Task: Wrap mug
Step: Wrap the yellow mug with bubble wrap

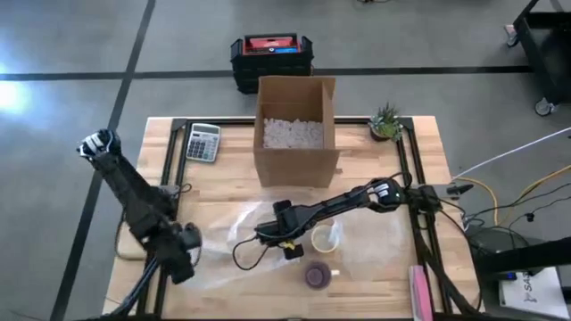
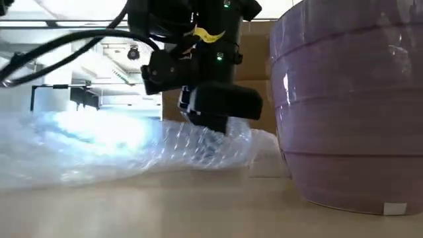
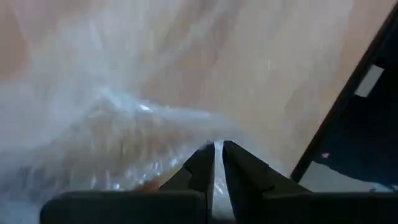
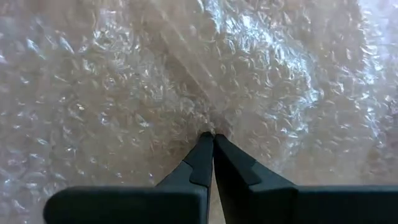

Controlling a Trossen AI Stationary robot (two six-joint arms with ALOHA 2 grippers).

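Right gripper (image 1: 287,239), fingers pinched on limp, light bubble wrap (image 1: 241,234); rigid, breakable mug (image 1: 318,275) at five o'clock; left gripper (image 3: 217,149) clamped on the sheet's edge.

Light: even, overhead, bright | Glare: floor (image 1: 13,94) far left; bubble wrap (image 2: 99,129) washed white | Blur: near purple mug (image 2: 350,106) soft; left wrist view hazy

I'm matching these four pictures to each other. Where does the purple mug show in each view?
High view: the purple mug stands near the table's front edge, just in front of the right hand.
Low view: it fills the picture's right side.
Left wrist view: not in it.
Right wrist view: not in it.
Shared landmark: the bubble wrap, seen in all four views.
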